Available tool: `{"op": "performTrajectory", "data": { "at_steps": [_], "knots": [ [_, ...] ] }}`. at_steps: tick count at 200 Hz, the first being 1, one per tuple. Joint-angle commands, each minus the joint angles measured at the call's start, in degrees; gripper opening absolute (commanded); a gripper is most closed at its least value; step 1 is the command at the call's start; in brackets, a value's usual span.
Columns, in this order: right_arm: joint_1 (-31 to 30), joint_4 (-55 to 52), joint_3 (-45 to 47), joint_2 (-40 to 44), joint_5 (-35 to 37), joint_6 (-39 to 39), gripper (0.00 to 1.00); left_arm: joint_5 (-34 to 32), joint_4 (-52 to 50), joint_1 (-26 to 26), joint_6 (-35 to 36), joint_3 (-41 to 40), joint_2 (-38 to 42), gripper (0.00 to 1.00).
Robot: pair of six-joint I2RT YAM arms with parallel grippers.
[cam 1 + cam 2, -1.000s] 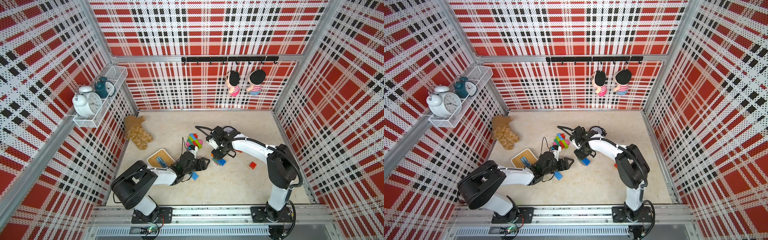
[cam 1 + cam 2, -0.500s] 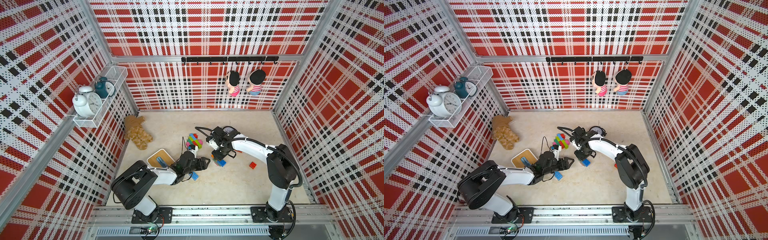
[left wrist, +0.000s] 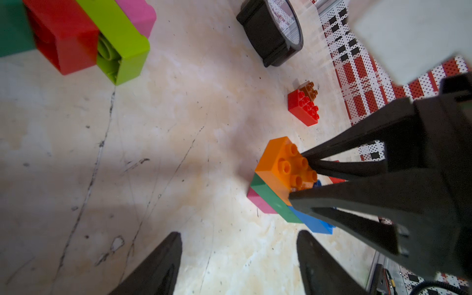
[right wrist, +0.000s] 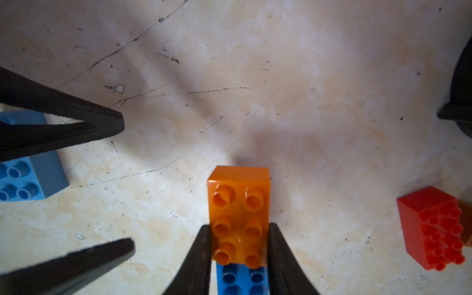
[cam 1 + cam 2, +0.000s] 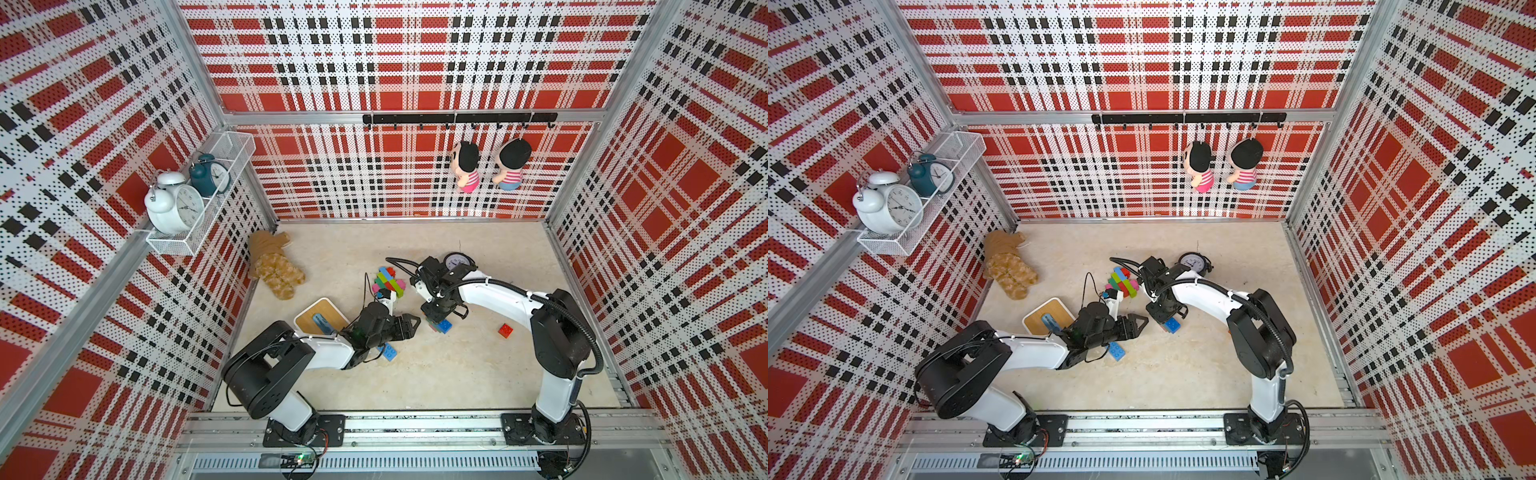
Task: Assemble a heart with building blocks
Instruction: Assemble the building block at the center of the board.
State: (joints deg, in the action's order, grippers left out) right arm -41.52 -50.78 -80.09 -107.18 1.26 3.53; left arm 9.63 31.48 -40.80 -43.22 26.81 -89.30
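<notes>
Right arm arcs in from lower right to frame centre in both top views. Right pincer [image 4: 239,227] points down, clamped on orange block [image 4: 238,189]. Six studs show; the block sits atop the green/pink/blue stack [image 5: 444,326] on the worktop [image 5: 415,386]. Left pincer [image 3: 238,235] is low beside the stack, spread, empty.

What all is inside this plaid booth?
Metal alarm clocks: two, white, teal, in the white wire shelf.
Plush dolls: two, black-haired, on the black hook rail.
Plush toy: one, tan, back corner floor.
Round clock: one, black, floor.
Joined plastic block cluster: one, multicoloured, mid-floor.
Plastic block stack: one, orange block atop green, pink, blue, floor.
Loose plastic blocks: four, light blue, two red, brown, floor.
Wooden tray: one, white-rimmed, holding a blue piece.
Robot arms: two, white-black; left arm jaws open, right arm jaws shut on the orange block.
</notes>
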Motion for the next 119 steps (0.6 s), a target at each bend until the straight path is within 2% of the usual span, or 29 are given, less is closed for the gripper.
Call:
{"op": "performTrajectory", "data": {
  "at_steps": [1, 74, 119],
  "knots": [
    [0.3, -5.5, 3.8, -6.6, -1.1, 1.4, 0.00, -0.3, -0.2, 0.5, 1.1, 1.6, 0.6, 0.74],
    [2.5, -7.6, 4.4, -9.1, -2.7, 1.6, 0.00, -1.2, -1.0, 0.5, 1.8, 0.8, 3.1, 0.73],
    [2.2, -8.5, 5.5, -8.6, 1.3, 2.2, 0.00, -1.7, -1.3, 0.4, 1.8, 0.7, 4.0, 0.73]
  ]
}}
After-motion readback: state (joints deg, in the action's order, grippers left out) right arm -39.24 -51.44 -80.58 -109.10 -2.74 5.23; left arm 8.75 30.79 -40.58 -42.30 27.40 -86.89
